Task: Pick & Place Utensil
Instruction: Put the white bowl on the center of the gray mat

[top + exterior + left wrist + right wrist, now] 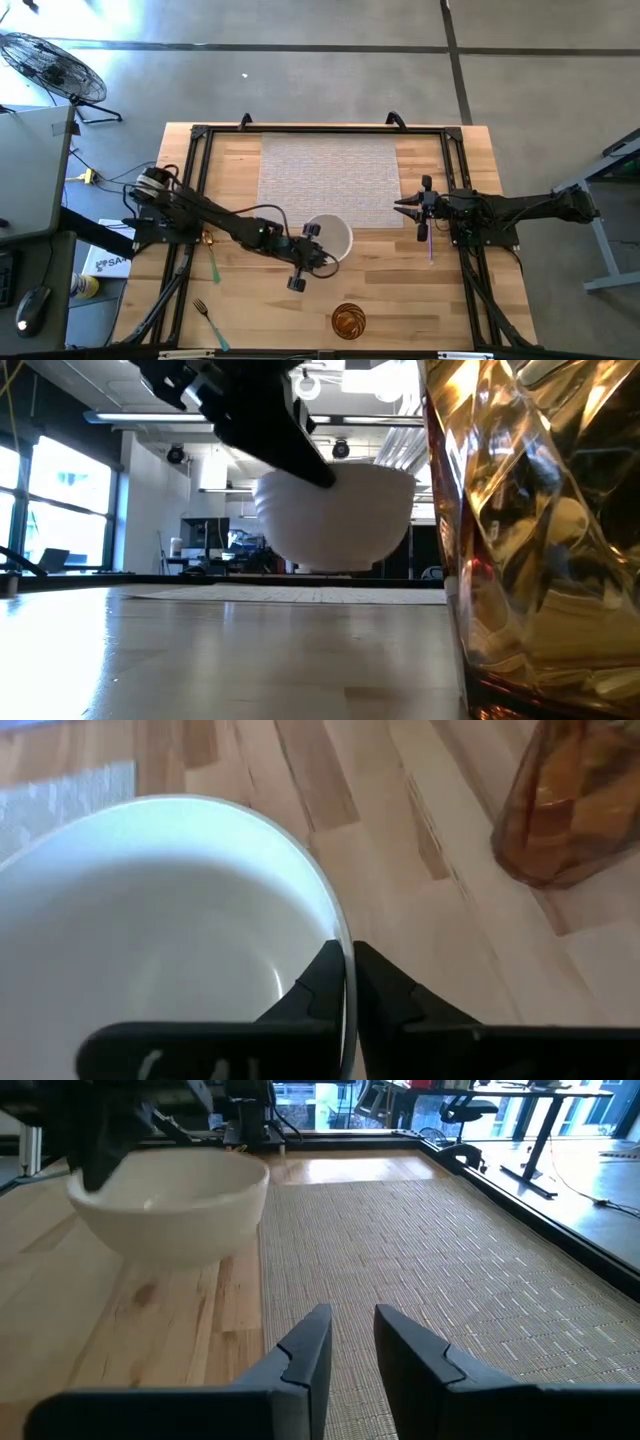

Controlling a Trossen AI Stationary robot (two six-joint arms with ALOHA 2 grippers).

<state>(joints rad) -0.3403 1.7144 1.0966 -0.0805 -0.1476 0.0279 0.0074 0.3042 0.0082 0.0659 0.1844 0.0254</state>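
Observation:
My left gripper (318,252) (347,982) is shut on a white bowl (332,238) (335,515) at the table's middle, just in front of the woven mat (330,175). My right gripper (402,207) (352,1342) hovers open over the mat's right edge, touching nothing. A purple utensil (429,243) lies flat on the wood under the right arm. A green utensil (212,262) and a teal fork (208,318) lie on the table's near left part. My left gripper holds the bowl by its rim (340,935) on the near-left side, with one finger inside the bowl and one outside. The fingers come slanting down from the table's left, slightly from the back. In the low view the bowl's base (330,565) sits slightly above the table line, upright.
An amber faceted glass (348,320) (575,800) stands near the table's near edge, in front of the bowl, and fills the low view's right side. A black frame (200,140) rims the table. Bare wood lies between bowl and glass.

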